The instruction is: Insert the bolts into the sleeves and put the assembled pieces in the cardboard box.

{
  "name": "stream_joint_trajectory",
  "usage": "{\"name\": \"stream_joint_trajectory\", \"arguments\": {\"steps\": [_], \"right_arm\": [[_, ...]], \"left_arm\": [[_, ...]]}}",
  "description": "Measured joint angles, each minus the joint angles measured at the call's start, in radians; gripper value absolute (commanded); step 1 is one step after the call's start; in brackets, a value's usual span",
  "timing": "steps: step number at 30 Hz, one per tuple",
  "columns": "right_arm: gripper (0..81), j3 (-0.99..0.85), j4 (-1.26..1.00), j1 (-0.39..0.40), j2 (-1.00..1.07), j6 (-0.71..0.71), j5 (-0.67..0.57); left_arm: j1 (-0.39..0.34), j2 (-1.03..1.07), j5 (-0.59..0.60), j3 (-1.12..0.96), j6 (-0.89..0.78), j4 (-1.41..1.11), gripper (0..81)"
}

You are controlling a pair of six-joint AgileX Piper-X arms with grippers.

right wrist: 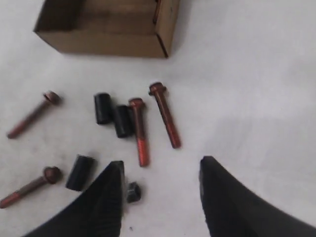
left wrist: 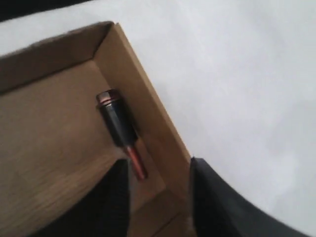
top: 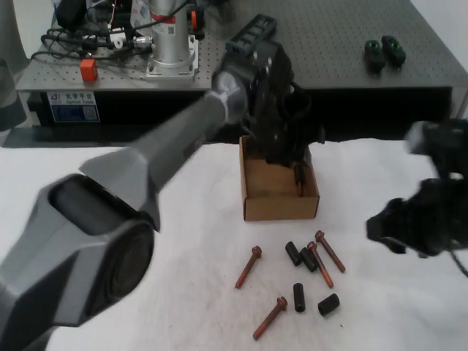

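The cardboard box (top: pixel 281 207) stands open-topped on the white cloth (top: pixel 197 241) that covers the worktop, at the centre of the scene.

The left gripper (left wrist: pixel 158 197) is positioned over the right part of the box and is held above its walls. Its fingers (left wrist: pixel 111 202) are spread apart, and nothing is held between them.

One assembled piece (left wrist: pixel 118 126), a copper-coloured bolt with a black sleeve seated under its head, is found lying flat on the box floor along the foot of a side wall. Its threaded end lies below the fingers, not in contact with them.

On the cloth near of the box, four bolts (right wrist: pixel 139 131) and four sleeves (right wrist: pixel 102 108) are noted loose and unassembled:
- Two bolts lie side by side at the right of the group.
- Two sleeves are placed just left of them, one touching the closer bolt.
- The other two bolts lie apart at the left, one nearer than the other.
- The remaining two sleeves lie at the near edge of the group.

The right gripper (right wrist: pixel 160 197) is held above the cloth, to the right of the loose parts and well apart from the box. Its fingers are wide open and nothing is gripped.
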Motion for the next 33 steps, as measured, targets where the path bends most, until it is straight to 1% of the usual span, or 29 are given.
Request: {"name": "stream_joint_trajectory", "arguments": {"steps": [1, 2, 3, 6, 9, 12, 15, 16, 18, 21, 23, 25, 26, 27, 28, 29, 31, 33], "right_arm": [[35.4, -0.007, 0.005, 0.000, 0.000, -0.032, 0.029], [35.4, -0.040, 0.031, 0.020, 0.062, -0.037, 0.034], [35.4, -0.073, 0.050, 0.034, 0.113, -0.064, 0.060], [35.4, -0.195, 0.109, 0.079, 0.291, -0.137, 0.129], [35.4, -0.297, 0.131, 0.118, 0.444, -0.171, 0.188], [35.4, -0.380, 0.141, 0.146, 0.549, -0.218, 0.256], [35.4, -0.443, 0.158, 0.164, 0.624, -0.252, 0.287], [35.4, -0.457, 0.163, 0.167, 0.644, -0.257, 0.291], [32.8, -0.469, 0.170, 0.168, 0.659, -0.264, 0.296], [21.2, -0.483, 0.181, 0.168, 0.693, -0.267, 0.300], [11.7, -0.484, 0.186, 0.168, 0.694, -0.267, 0.300], [3.2, -0.485, 0.194, 0.169, 0.694, -0.270, 0.300], [1.4, -0.485, 0.204, 0.169, 0.694, -0.269, 0.300], [5.1, -0.485, 0.207, 0.169, 0.694, -0.269, 0.300], [5.0, -0.485, 0.214, 0.169, 0.694, -0.269, 0.300], [5.0, -0.485, 0.214, 0.169, 0.694, -0.269, 0.300], [5.0, -0.485, 0.214, 0.162, 0.694, -0.269, 0.300], [5.0, -0.485, 0.214, 0.148, 0.684, -0.267, 0.297]], "left_arm": [[0.003, -0.032, -0.043, 0.000, 0.035, 0.039, 21.0], [0.006, -0.069, -0.101, 0.000, 0.067, 0.073, 20.2], [0.006, -0.076, -0.113, 0.000, 0.073, 0.078, 20.0], [0.009, -0.172, -0.250, 0.018, 0.157, 0.133, 20.0], [0.014, -0.265, -0.327, 0.092, 0.210, 0.167, 20.0], [0.014, -0.324, -0.361, 0.216, 0.232, 0.169, 20.0], [0.014, -0.365, -0.361, 0.361, 0.234, 0.127, 20.0], [0.014, -0.392, -0.361, 0.456, 0.234, 0.093, 20.0], [0.014, -0.436, -0.361, 0.563, 0.234, 0.055, 20.0], [0.014, -0.467, -0.361, 0.617, 0.236, 0.037, 20.0], [0.014, -0.482, -0.329, 0.639, 0.236, 0.028, 20.0], [0.014, -0.490, -0.243, 0.658, 0.237, 0.022, 20.0], [0.014, -0.490, -0.203, 0.659, 0.237, 0.022, 20.0], [0.014, -0.490, -0.169, 0.659, 0.237, 0.021, 20.4], [0.014, -0.490, -0.162, 0.659, 0.237, 0.021, 21.2], [0.012, -0.490, -0.129, 0.659, 0.237, 0.021, 23.1], [0.001, -0.490, -0.067, 0.659, 0.237, 0.021, 28.9], [-0.019, -0.490, -0.035, 0.659, 0.237, 0.023, 37.7]]}}
